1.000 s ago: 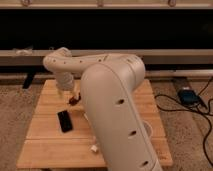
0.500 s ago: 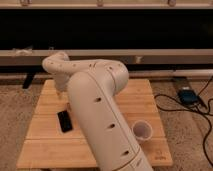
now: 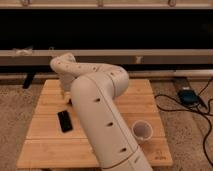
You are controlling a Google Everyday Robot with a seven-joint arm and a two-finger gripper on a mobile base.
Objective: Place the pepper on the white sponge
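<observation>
- The claw (image 3: 65, 96) hangs low over the far left part of the slatted wooden surface (image 3: 45, 150), mostly hidden behind the arm (image 3: 100, 115). I cannot tell how far open it is or whether it holds anything.
- The pepper and the white sponge cannot be made out near the claw (the arm covers that spot).
- A flat, glossy black phone (image 3: 64, 121) lies just in front of the claw.
- A round white cup (image 3: 142, 131) stands rim up, well apart from the claw.
- The arm's shell is smooth, off-white and rounded.

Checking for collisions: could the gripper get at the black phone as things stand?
Probably yes. The gripper hangs over the left rear of the table, just behind the black phone, with only bare wood between them.
</observation>
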